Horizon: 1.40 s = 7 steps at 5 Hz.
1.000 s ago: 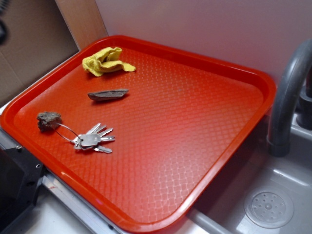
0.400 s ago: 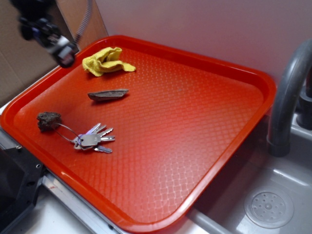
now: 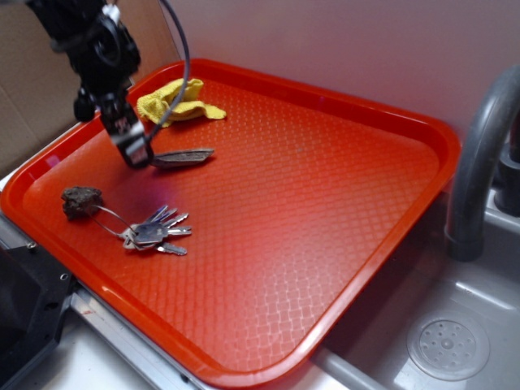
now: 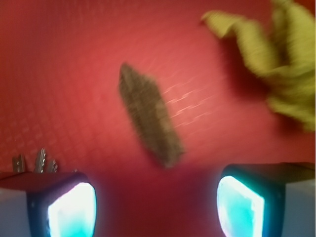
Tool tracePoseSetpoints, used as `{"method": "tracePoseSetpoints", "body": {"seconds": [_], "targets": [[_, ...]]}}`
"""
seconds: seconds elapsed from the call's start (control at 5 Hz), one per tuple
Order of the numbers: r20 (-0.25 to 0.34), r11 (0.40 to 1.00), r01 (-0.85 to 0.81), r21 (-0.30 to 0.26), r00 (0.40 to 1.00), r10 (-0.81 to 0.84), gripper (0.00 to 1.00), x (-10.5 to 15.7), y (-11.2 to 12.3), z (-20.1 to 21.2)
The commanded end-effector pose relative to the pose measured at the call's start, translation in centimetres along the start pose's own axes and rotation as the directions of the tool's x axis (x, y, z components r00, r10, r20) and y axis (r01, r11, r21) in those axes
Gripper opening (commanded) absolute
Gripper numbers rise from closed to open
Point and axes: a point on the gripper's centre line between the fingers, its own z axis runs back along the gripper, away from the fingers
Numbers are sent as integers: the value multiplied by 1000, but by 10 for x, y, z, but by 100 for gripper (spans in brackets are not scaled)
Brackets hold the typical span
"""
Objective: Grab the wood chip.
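One target: wood chip (image 4: 149, 115) flat on tray (image 3: 341, 211) | gripper (image 4: 155, 205) above its end, spread wide, empty, positioned to straddle it | cloth (image 3: 175, 101) beyond chip

The gripper (image 3: 136, 154) points down from the tilted arm (image 3: 89, 49), jaws spread wide.

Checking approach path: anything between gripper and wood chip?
No. Wrist view shows only bare red tray between the open gripper and wood chip.
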Motion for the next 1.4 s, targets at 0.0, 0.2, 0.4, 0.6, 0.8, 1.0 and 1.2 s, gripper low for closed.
{"method": "tracePoseSetpoints", "body": {"seconds": [0.0,0.2,0.4,0.6,0.8,1.0,1.2], "targets": [[-10,995,91,34,996,-90,100,13,-9,-23],[-24,990,140,15,990,-139,100,15,-14,-40],[-35,990,144,9,989,-144,100,17,-12,-54],[-38,993,115,19,993,-114,0,18,-11,-56],[-31,995,100,25,995,-99,0,17,-9,-52],[-32,996,90,28,995,-89,0,17,-7,-51],[-28,997,78,30,997,-77,0,17,-5,-49]]}}
